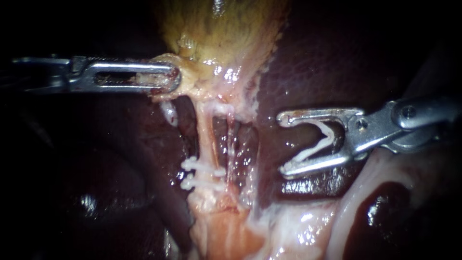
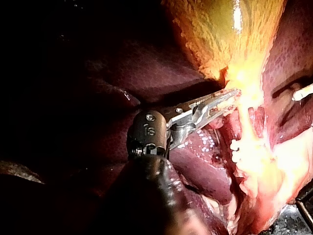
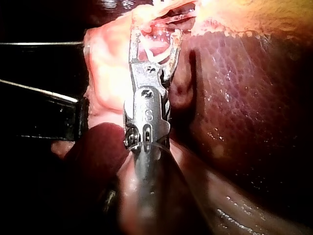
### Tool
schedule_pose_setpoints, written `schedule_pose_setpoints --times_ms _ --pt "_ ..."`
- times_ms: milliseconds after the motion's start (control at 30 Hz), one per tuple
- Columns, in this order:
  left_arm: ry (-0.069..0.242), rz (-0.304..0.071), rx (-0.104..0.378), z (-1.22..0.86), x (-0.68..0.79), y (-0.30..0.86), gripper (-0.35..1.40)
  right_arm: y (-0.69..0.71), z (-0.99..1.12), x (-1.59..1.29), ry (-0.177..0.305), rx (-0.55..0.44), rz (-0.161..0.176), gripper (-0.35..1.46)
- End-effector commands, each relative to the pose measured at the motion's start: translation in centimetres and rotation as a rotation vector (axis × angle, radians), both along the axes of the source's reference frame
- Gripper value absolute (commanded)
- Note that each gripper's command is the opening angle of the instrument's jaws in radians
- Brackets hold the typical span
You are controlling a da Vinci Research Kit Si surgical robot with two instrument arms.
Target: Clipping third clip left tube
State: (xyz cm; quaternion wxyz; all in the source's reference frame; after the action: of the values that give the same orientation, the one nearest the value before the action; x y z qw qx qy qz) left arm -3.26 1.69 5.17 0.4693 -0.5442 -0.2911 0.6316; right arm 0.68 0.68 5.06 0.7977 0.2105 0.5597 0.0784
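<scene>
The yellow-green gallbladder (image 1: 226, 29) hangs at the top of the endoscope view. My left instrument (image 1: 173, 78) is shut on the tissue at its neck, as the left wrist view also shows (image 2: 234, 94). Below the neck runs the pale left tube (image 1: 206, 137), which carries two white clips (image 1: 202, 167) close together, also seen as clips (image 2: 235, 147). A thinner right tube (image 1: 234, 144) lies beside it. My right instrument (image 1: 284, 143) stands apart to the right of both tubes, its jaws spread wide around a white V-shaped clip (image 1: 320, 139) that touches neither tube.
Dark red liver (image 1: 327, 62) surrounds the tubes on both sides. Pale glistening tissue (image 1: 308, 221) lies under the right instrument's shaft. In the right wrist view a black object with thin metal rods (image 3: 44, 112) sits beside that instrument.
</scene>
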Motion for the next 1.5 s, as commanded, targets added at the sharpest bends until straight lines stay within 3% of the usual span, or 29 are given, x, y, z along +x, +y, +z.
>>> schedule_pose_setpoints --times_ms 33,167,333,433,867,1100,1333,1500 --pt "-0.003 0.002 0.001 -0.03 0.02 0.01 -0.35 0.0 0.0 0.0 0.0 0.0 0.0 0.5" --pt "-0.006 0.01 0.012 -0.23 0.27 0.06 -0.35 0.0 0.0 0.02 -0.001 0.0 0.001 0.5" --pt "-0.013 -0.034 0.019 -0.54 0.65 0.21 -0.35 0.01 0.0 0.05 -0.001 0.0 0.002 0.5" --pt "-0.013 -0.04 0.016 -0.61 0.76 0.22 -0.35 0.01 0.0 0.14 -0.005 0.001 0.003 0.5" --pt "-0.009 -0.045 0.013 -0.59 0.72 0.19 -0.35 0.03 0.01 1.04 0.02 0.185 0.05 0.5" --pt "-0.007 -0.048 0.014 -0.6 0.61 0.2 -0.35 0.04 0.33 1.38 0.01 0.23 0.061 0.5" --pt "-0.008 -0.048 0.014 -0.62 0.59 0.19 -0.35 0.01 0.78 1.49 -0.006 0.253 0.073 0.5" --pt "-0.009 -0.047 0.014 -0.63 0.57 0.19 -0.35 0.05 0.9 1.6 -0.005 0.267 0.068 0.5"
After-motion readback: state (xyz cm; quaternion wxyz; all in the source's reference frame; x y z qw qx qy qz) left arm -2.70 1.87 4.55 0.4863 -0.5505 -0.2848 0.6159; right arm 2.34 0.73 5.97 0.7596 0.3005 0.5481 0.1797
